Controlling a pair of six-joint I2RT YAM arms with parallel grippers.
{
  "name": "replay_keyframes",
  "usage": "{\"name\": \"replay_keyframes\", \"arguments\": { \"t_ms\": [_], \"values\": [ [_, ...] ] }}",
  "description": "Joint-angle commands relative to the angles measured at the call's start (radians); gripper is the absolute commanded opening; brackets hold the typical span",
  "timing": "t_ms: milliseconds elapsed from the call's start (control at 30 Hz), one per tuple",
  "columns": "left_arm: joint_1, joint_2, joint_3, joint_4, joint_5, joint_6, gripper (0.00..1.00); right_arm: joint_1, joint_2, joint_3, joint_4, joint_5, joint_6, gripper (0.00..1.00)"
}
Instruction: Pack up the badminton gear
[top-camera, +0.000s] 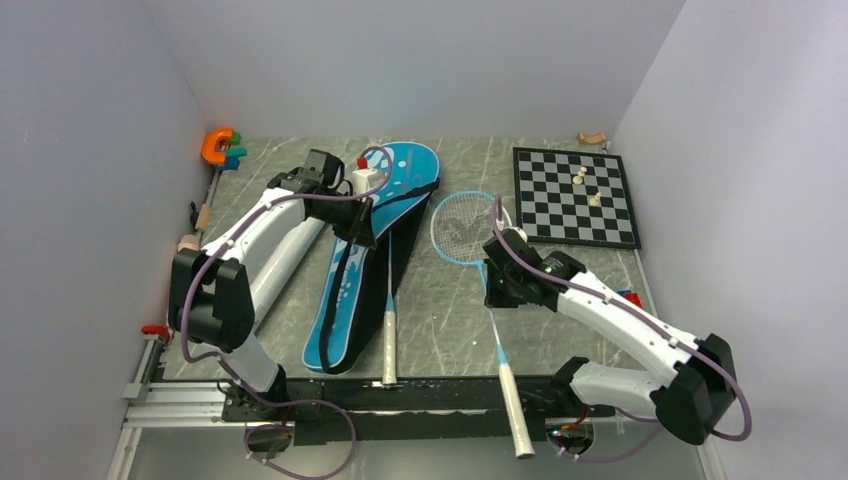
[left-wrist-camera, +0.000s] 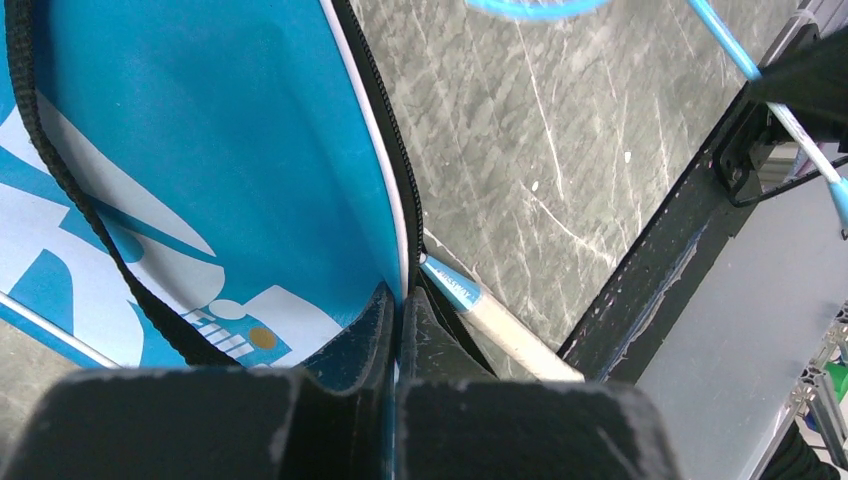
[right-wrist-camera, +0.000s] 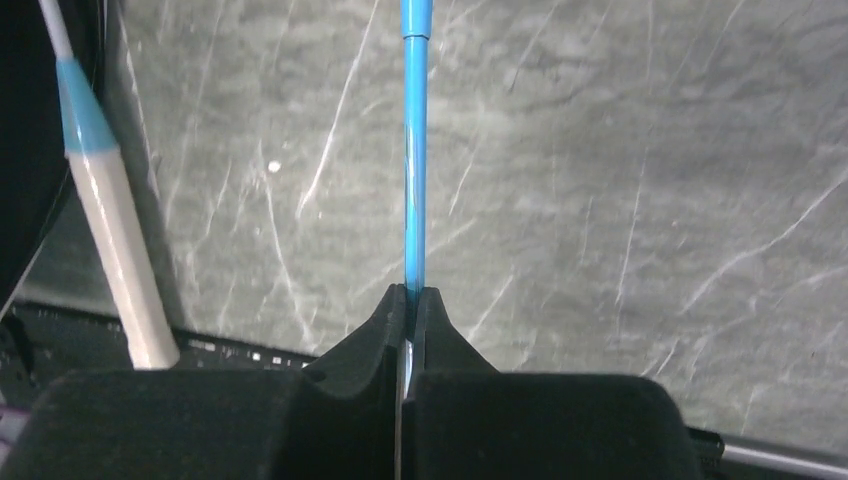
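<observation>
Two grips. Your left gripper pinches the zipper edge of the blue bag, seemingly lifting its flap. Right gripper pinches the loose racket by its shaft; it is held up lengthwise, right of the bag.

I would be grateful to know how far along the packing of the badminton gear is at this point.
Done: the first racket appears to sit in the blue bag, handle poking out the near end. In hand: the left fingers pinch the bag's edge; the right fingers are shut on the second racket, held up above the table beside the bag. Left: that racket goes in and the bag gets closed.
</observation>
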Motion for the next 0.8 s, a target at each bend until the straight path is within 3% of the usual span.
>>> {"name": "replay_keyframes", "arguments": {
  "t_ms": [0, 167, 433, 767],
  "values": [
    [0.005, 0.012, 0.053, 0.063, 0.017, -0.015, 0.0, 0.07, -0.079, 0.015, -0.11, -0.03, 0.068, 0.0],
    [0.005, 0.024, 0.06, 0.066, 0.006, -0.015, 0.0, 0.16, -0.112, 0.042, -0.145, -0.053, 0.114, 0.0],
    [0.006, 0.038, 0.078, 0.053, -0.006, -0.01, 0.0, 0.313, -0.029, 0.126, -0.14, -0.029, 0.163, 0.0],
    [0.005, 0.038, 0.081, 0.046, -0.005, -0.005, 0.0, 0.377, -0.049, 0.175, -0.184, 0.011, 0.198, 0.0]
  ]
}}
